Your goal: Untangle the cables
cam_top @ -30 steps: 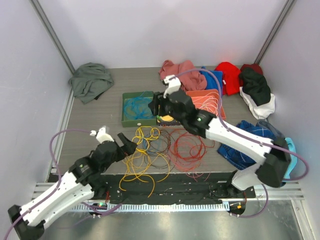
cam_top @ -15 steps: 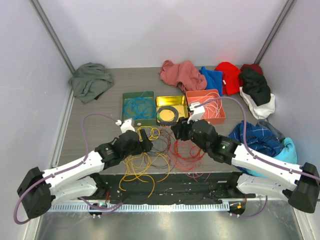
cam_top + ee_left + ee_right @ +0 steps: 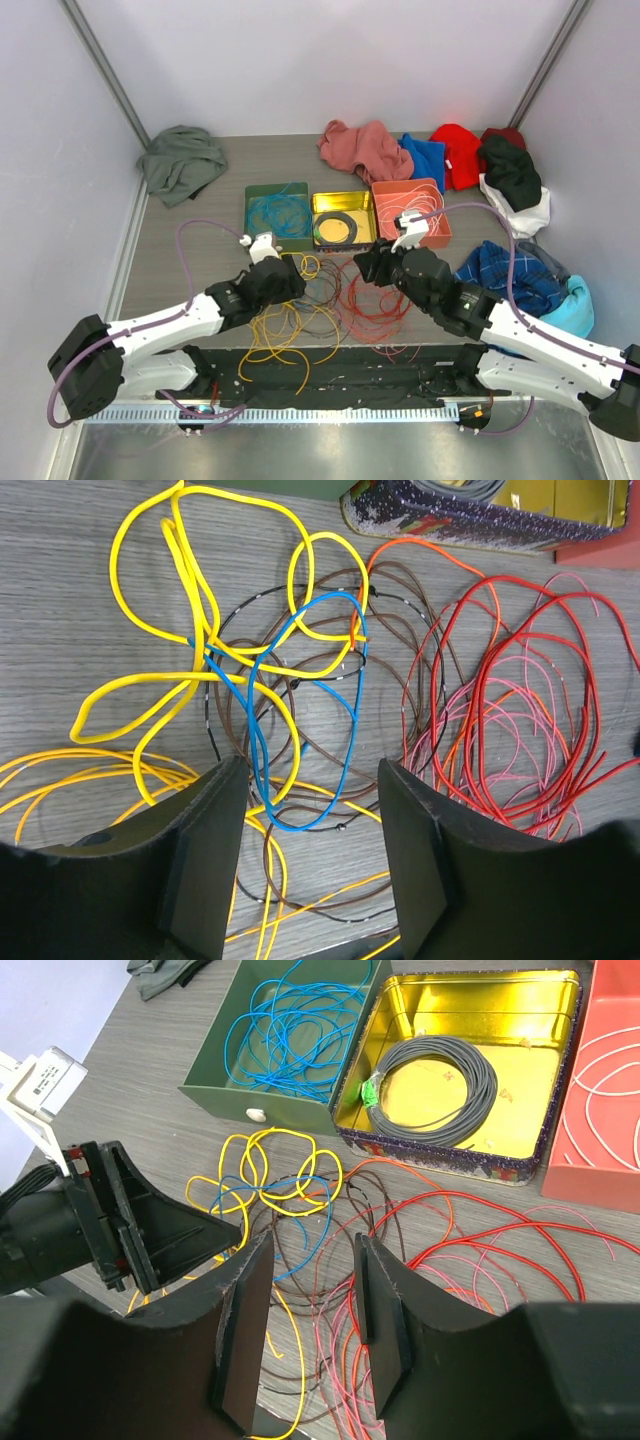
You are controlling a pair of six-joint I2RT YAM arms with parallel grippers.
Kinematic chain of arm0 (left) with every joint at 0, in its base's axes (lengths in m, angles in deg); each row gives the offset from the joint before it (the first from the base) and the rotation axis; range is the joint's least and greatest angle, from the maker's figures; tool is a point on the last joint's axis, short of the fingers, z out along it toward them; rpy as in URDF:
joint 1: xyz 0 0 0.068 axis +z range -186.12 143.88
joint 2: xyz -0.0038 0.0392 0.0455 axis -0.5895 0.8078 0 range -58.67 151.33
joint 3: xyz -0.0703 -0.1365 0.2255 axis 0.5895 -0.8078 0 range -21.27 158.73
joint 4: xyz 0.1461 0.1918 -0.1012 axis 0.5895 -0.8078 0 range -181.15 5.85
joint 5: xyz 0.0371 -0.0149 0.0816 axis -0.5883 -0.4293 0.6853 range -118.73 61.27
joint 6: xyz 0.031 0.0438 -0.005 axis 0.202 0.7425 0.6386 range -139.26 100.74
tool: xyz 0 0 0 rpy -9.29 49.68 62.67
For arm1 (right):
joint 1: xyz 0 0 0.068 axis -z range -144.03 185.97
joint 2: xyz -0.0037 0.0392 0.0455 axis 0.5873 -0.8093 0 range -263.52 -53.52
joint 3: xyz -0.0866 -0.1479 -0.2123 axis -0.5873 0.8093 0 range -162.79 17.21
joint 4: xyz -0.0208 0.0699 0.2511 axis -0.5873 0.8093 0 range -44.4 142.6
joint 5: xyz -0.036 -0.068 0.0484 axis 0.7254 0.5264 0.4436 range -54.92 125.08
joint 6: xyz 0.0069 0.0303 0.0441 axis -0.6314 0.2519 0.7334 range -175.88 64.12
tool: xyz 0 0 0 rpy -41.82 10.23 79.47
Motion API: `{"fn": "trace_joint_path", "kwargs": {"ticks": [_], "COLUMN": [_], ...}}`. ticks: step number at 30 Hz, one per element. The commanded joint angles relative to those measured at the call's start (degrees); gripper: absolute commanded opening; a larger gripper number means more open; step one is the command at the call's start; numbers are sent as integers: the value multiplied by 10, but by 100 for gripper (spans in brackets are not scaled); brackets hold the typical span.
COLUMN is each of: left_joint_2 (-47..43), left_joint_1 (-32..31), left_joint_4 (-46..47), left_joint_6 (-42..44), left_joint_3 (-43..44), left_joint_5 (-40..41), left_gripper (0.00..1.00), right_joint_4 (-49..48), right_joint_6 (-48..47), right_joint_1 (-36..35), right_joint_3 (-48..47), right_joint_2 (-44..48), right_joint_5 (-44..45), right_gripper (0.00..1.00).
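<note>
Left wrist: my left gripper straddles the blue cable, jaws apart, empty — right gripper also agape; I'd pinch blue alone.

The right gripper has pulled back from over the yellow tin, which is now uncovered, and hangs well above the red cables. The left gripper has reached forward over the yellow and blue cables. Both grippers' jaws have narrowed, the left one more so.
</note>
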Motion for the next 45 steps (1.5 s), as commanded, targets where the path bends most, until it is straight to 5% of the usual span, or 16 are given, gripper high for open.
{"fn": "trace_joint_path", "kwargs": {"ticks": [1, 19, 26, 31, 45], "left_joint_2": [0, -49, -133, -215, -154], "left_joint_1": [-1, -1, -1, -1, -1], "left_joint_4": [44, 5, -49, -90, -107], "left_joint_6": [-4, -1, 30, 117, 314], "left_joint_3": [-13, -29, 4, 129, 428], "left_joint_5": [26, 53, 54, 58, 143], "left_gripper": [57, 0, 0, 0, 0], "right_joint_4": [0, -7, -9, -8, -3], "right_joint_6": [13, 21, 25, 23, 31], "right_joint_1": [-3, -3, -3, -4, -7], "right_joint_3": [-1, 9, 11, 12, 11], "right_joint_2": [16, 4, 14, 26, 51], "right_joint_5": [16, 18, 14, 15, 7], "right_gripper": [45, 42, 41, 40, 39]}}
